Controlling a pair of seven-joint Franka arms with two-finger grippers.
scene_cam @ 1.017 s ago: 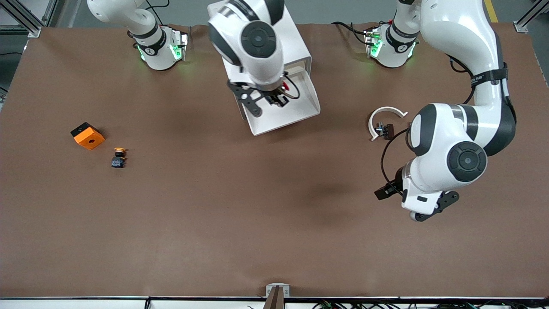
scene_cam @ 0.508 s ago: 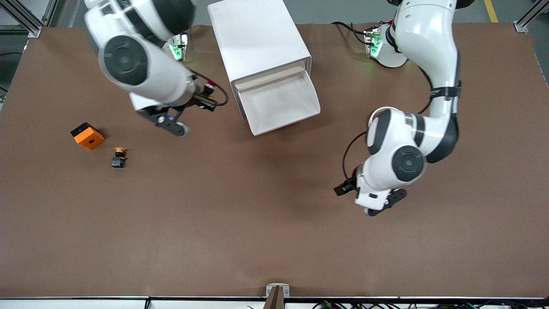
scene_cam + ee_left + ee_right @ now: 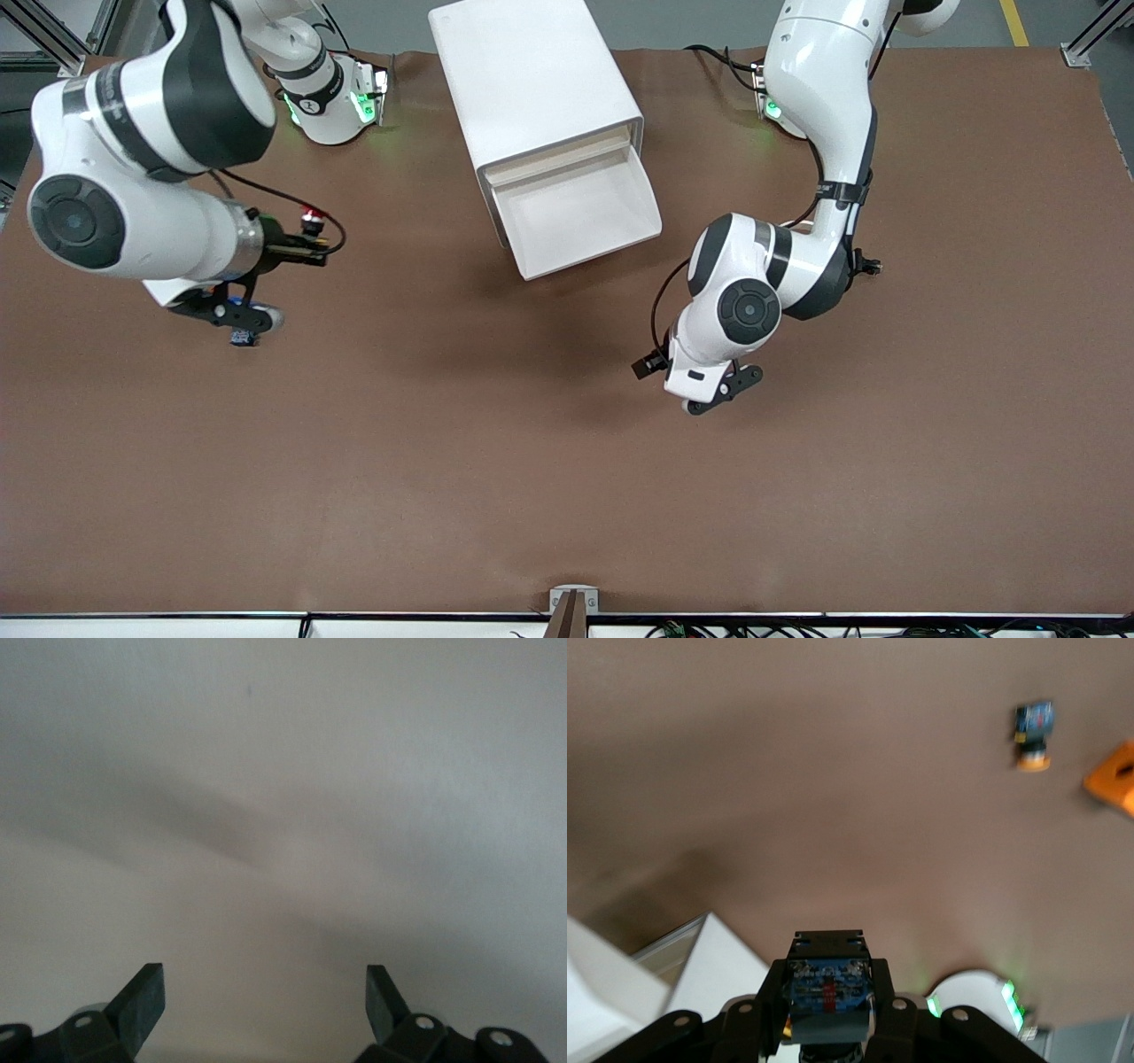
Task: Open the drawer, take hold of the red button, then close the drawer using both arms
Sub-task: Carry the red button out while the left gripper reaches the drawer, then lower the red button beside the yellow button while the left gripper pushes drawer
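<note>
The drawer [image 3: 591, 254] stands pulled out of the top of the white cabinet [image 3: 532, 80], its tray bare. My right gripper [image 3: 310, 239] hangs over the table toward the right arm's end, shut on the button [image 3: 309, 213], whose red cap shows above the fingers. In the right wrist view the button's black and blue body [image 3: 828, 990] sits clamped between the fingers of the right gripper [image 3: 828, 1005]. My left gripper [image 3: 647, 365] is over bare table, between the drawer and the front camera. The left gripper [image 3: 266, 992] stands open and holds nothing.
A yellow-capped button [image 3: 1032, 735] and an orange cube [image 3: 1112, 784] lie on the table under the right arm. In the front view only a bit of that button [image 3: 241, 338] shows. The cabinet's corner [image 3: 602, 992] shows in the right wrist view.
The right arm swung away from over the drawer to its own end of the table, carrying the button. The left arm moved in toward the table's middle, covering a white ring.
</note>
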